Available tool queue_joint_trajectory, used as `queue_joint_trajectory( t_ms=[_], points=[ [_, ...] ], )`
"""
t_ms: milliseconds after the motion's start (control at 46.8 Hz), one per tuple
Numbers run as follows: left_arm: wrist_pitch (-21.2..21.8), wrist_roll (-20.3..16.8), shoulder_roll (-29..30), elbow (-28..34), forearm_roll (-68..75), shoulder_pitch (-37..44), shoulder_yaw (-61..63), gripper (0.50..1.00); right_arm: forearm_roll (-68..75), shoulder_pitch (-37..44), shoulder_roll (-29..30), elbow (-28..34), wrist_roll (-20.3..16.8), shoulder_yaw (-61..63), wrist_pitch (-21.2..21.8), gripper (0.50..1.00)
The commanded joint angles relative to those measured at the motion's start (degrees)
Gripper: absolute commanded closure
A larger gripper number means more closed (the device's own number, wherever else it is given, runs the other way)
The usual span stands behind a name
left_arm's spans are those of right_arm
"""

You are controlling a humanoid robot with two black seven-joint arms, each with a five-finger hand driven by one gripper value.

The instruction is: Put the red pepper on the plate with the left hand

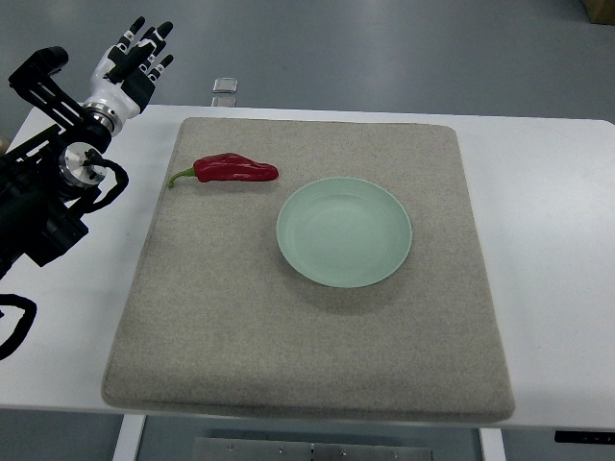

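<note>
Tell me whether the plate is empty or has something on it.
Empty: the plate shows only bare pale green; the red pepper lies apart on the mat.

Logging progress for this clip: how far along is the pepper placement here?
Nothing is done yet. The red pepper lies on the grey mat, left of the empty green plate and apart from it. The left hand hangs open near the table's far-left corner, holding nothing. Reaching, grasping and placing all remain.
</note>
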Motion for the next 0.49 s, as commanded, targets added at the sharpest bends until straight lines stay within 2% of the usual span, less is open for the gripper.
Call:
queue_joint_trajectory(
  t_ms=[0, 107, 470],
  points=[
    [0.0, -0.2, -0.1, 0.0, 0.0, 0.0, 0.0, 0.5, 0.0, 0.0, 0.0, 0.0, 0.0, 0.0, 0.0, 0.568],
    [0.0, -2.0, -0.1, 0.1, -0.5, 0.0, -0.1, 0.5, 0.0, 0.0, 0.0, 0.0, 0.0, 0.0, 0.0, 0.568],
    [-0.1, -2.3, -0.1, -0.1, 0.1, 0.1, 0.1, 0.5, 0.0, 0.0, 0.0, 0.0, 0.0, 0.0, 0.0, 0.568]
  ],
)
